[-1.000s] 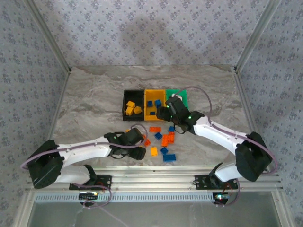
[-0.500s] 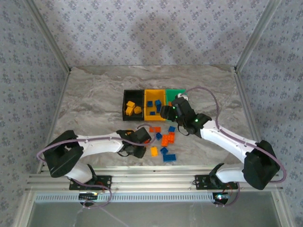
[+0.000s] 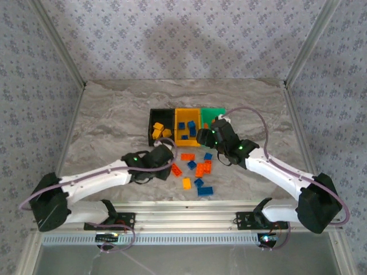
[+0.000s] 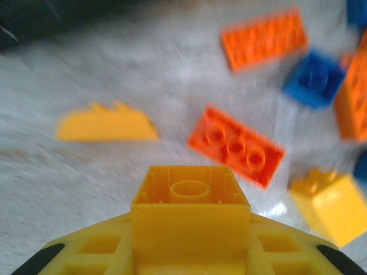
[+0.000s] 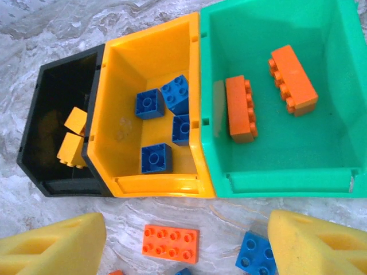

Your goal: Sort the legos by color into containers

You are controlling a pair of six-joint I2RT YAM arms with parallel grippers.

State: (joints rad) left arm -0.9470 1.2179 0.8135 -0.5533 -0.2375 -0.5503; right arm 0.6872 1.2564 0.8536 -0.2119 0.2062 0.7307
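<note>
On the near part of the table [image 3: 103,126], the left gripper [image 3: 165,162] is closed on a yellow brick [image 4: 190,197]. In the left wrist view this brick is seen with its hollow side forward, clamped between the yellow fingers [image 4: 86,252], which are cut off by the lower edge. That view is blurred, so studs are hard to count.

Beyond the held piece, loose bricks [image 3: 198,172] are scattered on the marble between the two arms. A flat orange-red brick [image 4: 236,146] lies just ahead, with a yellow block [image 4: 330,206] to its right. A blue brick [image 4: 314,79] and a second orange-red plate [image 4: 265,39] lie farther off. A smeared yellow shape [image 4: 106,123] cannot be made out.

Farther back, the right gripper [image 5: 183,243] is held wide open above the table just in front of the bins, with nothing between its foam-yellow fingers [image 5: 51,246].

Three bins are set side by side, touching. In the black bin [image 5: 43,166], yellow bricks [image 5: 71,137] are half lost in shadow behind its wall. Four blue bricks [image 5: 149,104] lie in the orange bin [image 5: 120,74]. Two orange-red bricks [image 5: 241,109] lie in the green bin [image 5: 275,172], whose right wall is cut off by the frame edge.
</note>
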